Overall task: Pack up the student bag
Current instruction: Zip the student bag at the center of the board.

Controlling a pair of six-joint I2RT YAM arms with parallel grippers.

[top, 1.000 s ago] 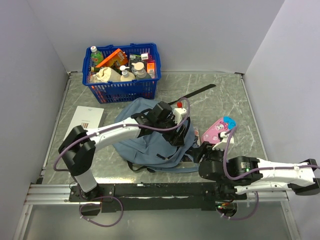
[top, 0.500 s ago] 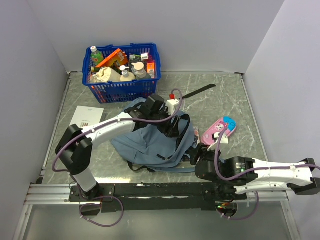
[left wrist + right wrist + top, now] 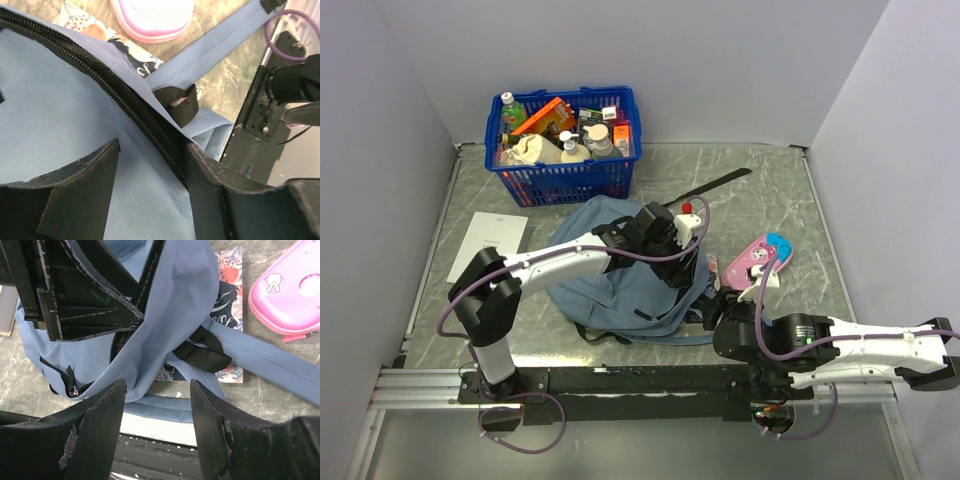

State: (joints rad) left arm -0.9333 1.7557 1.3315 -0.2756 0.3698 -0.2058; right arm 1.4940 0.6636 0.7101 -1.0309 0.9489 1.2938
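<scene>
Step in hand, as we judge it: getting the student bag open at its main zipper so things can go in. We note the left gripper low on the bag, its fingers astride the zipper ridge with fabric filling the gap between them. Whether they bite the fold or only stand over it, we cannot tell. The right gripper hovers at the bag's near right corner, jaws apart, nothing between them.

To do it well, we would have the left take cloth beside the teeth, not the teeth themselves, and draw that lip up and away from the bag's body. The right should pin or take the opposite lip, coming in below the left fingers, which crowd its view. We would keep clear of the black strap loop and avoid dragging the flowered notebook that lies partly under that corner.

The bag is soft grey-blue cloth, slumped and creased. It lies in the middle of the table, on the near side of the blue basket, with the pink pencil case just beside it to the right. Dark zipper lines cross it, and a small puller shows on a lower seam. A blue shoulder strap trails off to the right past the pencil case.
</scene>
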